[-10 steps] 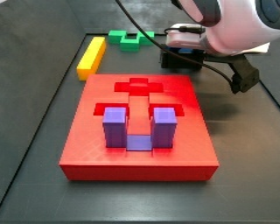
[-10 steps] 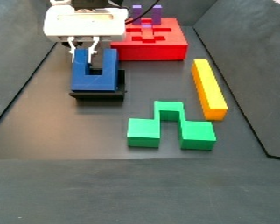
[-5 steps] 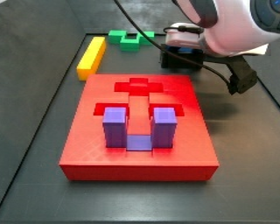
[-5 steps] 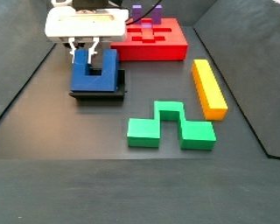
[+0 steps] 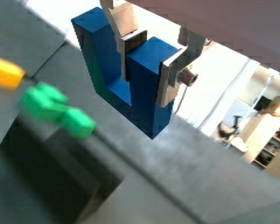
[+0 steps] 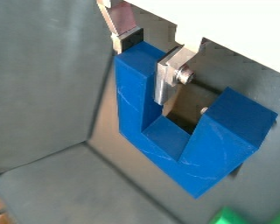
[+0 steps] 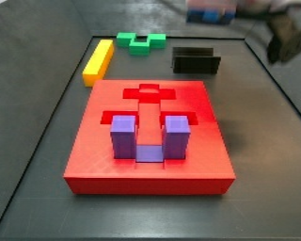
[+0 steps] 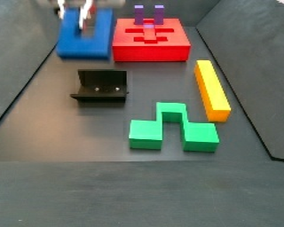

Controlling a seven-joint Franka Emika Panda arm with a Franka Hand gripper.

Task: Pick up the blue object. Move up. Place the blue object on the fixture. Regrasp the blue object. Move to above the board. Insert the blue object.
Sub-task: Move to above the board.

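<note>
Red board sits on the tabletop, purple block in its near recess, cross slot free. Black fixture stands empty nearby. Blue block hangs in the air, well above the fixture, just beside the board. My hand is clamped on one leg of it; fingers closed against that leg in both wrist views. I judge I'm on the move to above the board. Next: centre over the cross slot, line up, lower.

dark floor, board, fixture, hand above
</note>
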